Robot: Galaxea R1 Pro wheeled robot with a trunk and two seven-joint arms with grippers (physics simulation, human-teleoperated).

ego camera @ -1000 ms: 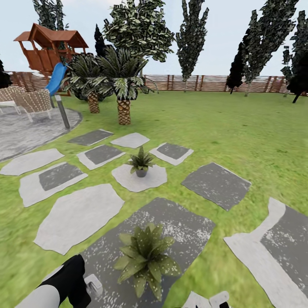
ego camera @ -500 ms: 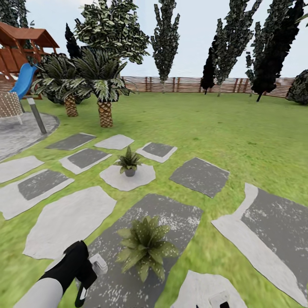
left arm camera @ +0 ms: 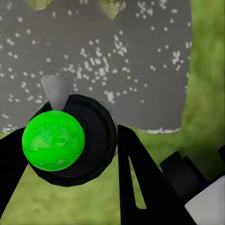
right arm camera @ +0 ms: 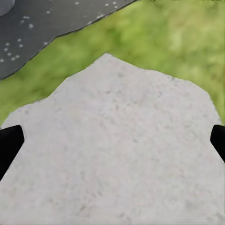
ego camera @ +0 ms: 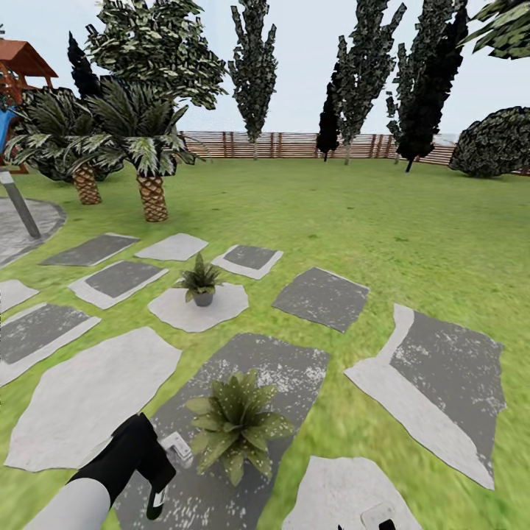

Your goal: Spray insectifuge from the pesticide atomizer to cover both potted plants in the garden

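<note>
A green lawn (ego camera: 383, 213) set with flat grey and pale irregular stepping stones (ego camera: 88, 394) runs back to a brown slatted wooden fence (ego camera: 287, 145) under tall dark trees, and against the earlier head pictures the whole scene has slid leftward: the red-roofed wooden play tower (ego camera: 18, 70) is now nearly off the edge and a round dark bush (ego camera: 492, 141) has come in at the far right, so it is the camera that has turned, not the things. The two potted plants keep their spacing; the nearer rosette of pointed green leaves (ego camera: 234, 425) sits on the dark speckled stone (ego camera: 250, 412) just ahead, the farther small rosette in its little grey pot (ego camera: 200, 280) on a pale stone beyond. The left end effector (ego camera: 151, 471) has risen further into view and now sits just beside the near rosette's leaves, clamped on the slim dark spray bottle with the pale grey-white trigger head (ego camera: 177, 447); the left wrist view shows the bottle (left arm camera: 72, 140) end-on with a bright green round face (left arm camera: 53, 140) between the dark fingers (left arm camera: 140, 183). I judge the pick-up done and spraying of the near plant about to start. The right end effector (right arm camera: 112, 145) hangs with fingertips spread wide and empty over a pale stone (right arm camera: 117, 154)
</note>
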